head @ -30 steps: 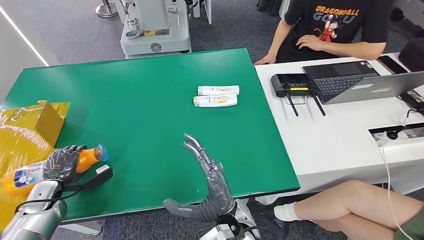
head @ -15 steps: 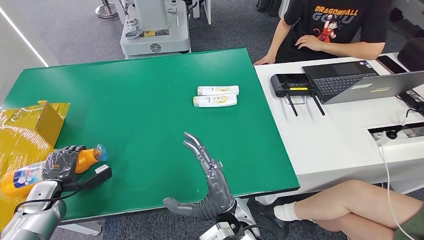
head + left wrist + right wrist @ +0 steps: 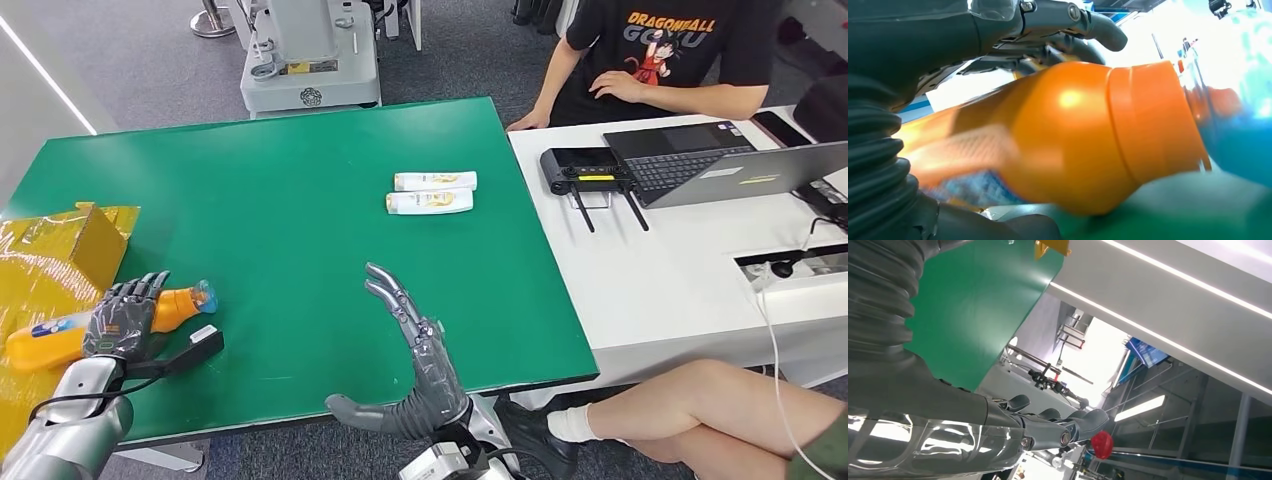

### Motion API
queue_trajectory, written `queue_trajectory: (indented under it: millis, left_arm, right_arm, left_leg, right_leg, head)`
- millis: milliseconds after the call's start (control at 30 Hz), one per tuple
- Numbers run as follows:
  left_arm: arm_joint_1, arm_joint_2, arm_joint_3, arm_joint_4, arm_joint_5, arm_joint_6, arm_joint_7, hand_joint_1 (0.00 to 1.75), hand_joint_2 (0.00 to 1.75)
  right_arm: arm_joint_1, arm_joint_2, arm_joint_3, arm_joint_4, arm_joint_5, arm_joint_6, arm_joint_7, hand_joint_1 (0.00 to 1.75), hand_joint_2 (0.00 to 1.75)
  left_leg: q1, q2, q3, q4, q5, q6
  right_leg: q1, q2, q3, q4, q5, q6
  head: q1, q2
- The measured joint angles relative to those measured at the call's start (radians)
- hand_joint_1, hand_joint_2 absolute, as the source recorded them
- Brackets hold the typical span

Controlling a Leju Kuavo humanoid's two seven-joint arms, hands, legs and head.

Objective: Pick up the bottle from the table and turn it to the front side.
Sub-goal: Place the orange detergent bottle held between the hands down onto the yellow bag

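Left hand (image 3: 122,322) lies over the orange bottle (image 3: 60,335), fingers (image 3: 140,290) spread and extended across its shoulder, not clenched; can't tell if it truly grips. Bottle lies on its side at the green table (image 3: 290,200) left edge, beside yellow wrapping (image 3: 60,235). Right hand (image 3: 415,360) empty, fingers straight and apart, above the near edge. Two white tubes (image 3: 432,192) mid-table. Person (image 3: 650,60) seated at a white desk (image 3: 680,270) with laptop (image 3: 720,165).

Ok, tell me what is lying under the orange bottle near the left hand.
The orange bottle lies across the green table edge and yellow wrapping. The left hand spreads its fingers over its middle, hiding what is underneath there.
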Motion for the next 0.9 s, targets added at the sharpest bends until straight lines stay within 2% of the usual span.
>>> queue_trajectory:
  millis: [667, 900]
  left_arm:
    - [-0.024, 0.001, 0.000, 0.000, -0.006, -0.039, -0.011, 0.00, 1.75]
    - [-0.025, 0.000, 0.016, 0.000, 0.016, 0.000, -0.059, 0.00, 1.75]
  right_arm:
    - [-0.001, 0.000, 0.000, 0.006, 0.001, -0.016, -0.002, 0.00, 1.75]
    - [-0.002, 0.002, -0.001, 0.006, 0.004, -0.016, -0.002, 0.00, 1.75]
  left_leg:
    - [0.000, 0.000, 0.000, 0.000, 0.001, -0.001]
    - [0.000, 0.000, 0.000, 0.000, 0.001, -0.001]
  right_leg:
    - [0.000, 0.000, 0.000, 0.000, 0.000, 0.000]
    - [0.000, 0.000, 0.000, 0.000, 0.000, 0.000]
  head:
    - [0.000, 0.000]
    - [0.000, 0.000]
